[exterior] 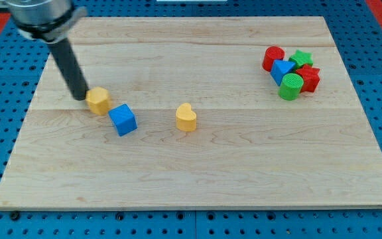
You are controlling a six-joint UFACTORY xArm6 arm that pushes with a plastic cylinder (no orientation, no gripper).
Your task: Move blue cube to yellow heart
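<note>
Here the wooden board [197,172] fills most of the view, and my rod [68,63] slants down from the view's top left. My tip [81,97] grips nothing; it is a bare end touching the left side of a yellow block [99,101]. The blue cube [123,120] lies just right of and below that block, near the tip but apart from it. The yellow heart [186,117] sits further right, apart from the cube.

One camera looks down at a slant from in front, seeing the whole wooden surface [197,179] fairly close.
</note>
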